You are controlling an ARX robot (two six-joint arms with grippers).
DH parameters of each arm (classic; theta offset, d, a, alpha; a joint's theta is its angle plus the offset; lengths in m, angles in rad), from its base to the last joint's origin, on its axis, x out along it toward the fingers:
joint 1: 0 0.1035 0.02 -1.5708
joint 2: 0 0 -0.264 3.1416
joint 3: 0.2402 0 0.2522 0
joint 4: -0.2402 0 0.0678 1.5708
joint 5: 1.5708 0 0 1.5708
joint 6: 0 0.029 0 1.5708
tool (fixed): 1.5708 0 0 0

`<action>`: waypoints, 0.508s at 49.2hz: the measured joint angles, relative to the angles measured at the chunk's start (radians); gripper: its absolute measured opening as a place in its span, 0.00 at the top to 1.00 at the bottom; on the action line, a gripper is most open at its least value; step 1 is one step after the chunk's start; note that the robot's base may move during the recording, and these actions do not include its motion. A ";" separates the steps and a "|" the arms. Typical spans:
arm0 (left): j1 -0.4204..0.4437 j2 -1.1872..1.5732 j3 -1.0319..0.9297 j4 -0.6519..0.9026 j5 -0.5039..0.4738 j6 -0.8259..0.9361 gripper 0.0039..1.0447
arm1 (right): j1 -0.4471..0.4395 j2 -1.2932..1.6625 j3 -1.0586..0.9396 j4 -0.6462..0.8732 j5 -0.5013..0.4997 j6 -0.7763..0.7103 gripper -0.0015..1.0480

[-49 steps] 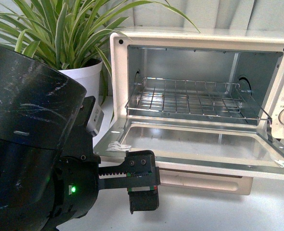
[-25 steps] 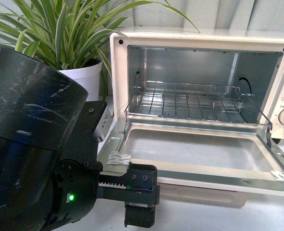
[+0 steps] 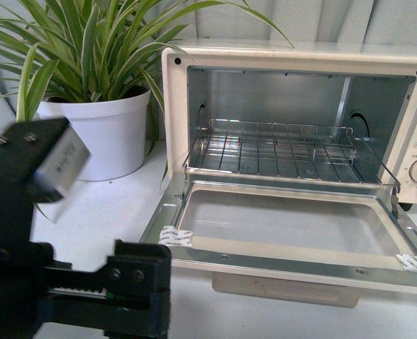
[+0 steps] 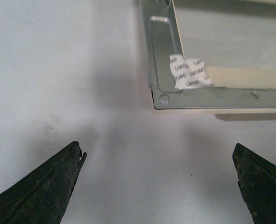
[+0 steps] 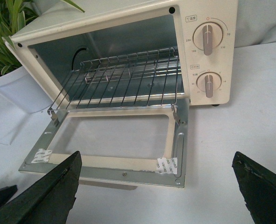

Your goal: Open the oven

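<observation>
The left gripper (image 4: 157, 151) is held with fingers spread wide and empty over the white table (image 4: 58, 70), near the front left corner of the oven door (image 3: 286, 222). The right gripper (image 5: 156, 161) is likewise spread, holding nothing. The oven (image 3: 171, 78) is seen on the table, door folded down flat, wire rack (image 3: 279, 148) exposed, beside a potted plant (image 3: 102, 134).

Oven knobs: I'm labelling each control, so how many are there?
2, both on the control panel of the oven: the upper knob and the lower knob directly below it. No others show.
</observation>
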 joint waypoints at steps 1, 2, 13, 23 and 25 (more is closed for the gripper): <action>0.000 -0.027 -0.008 -0.001 -0.007 -0.001 0.06 | -0.002 -0.005 -0.002 0.000 -0.001 0.000 0.09; 0.001 -0.069 -0.022 0.001 -0.010 -0.002 0.06 | -0.004 -0.010 -0.005 0.000 -0.002 -0.001 0.09; 0.059 -0.410 -0.111 -0.038 -0.064 0.006 0.06 | -0.063 -0.072 -0.072 0.010 -0.079 -0.008 0.09; 0.153 -0.706 -0.210 -0.124 -0.082 0.071 0.06 | -0.091 -0.199 -0.153 -0.006 -0.118 -0.046 0.09; 0.165 -0.744 -0.220 -0.133 -0.078 0.080 0.06 | -0.098 -0.226 -0.168 -0.014 -0.126 -0.052 0.09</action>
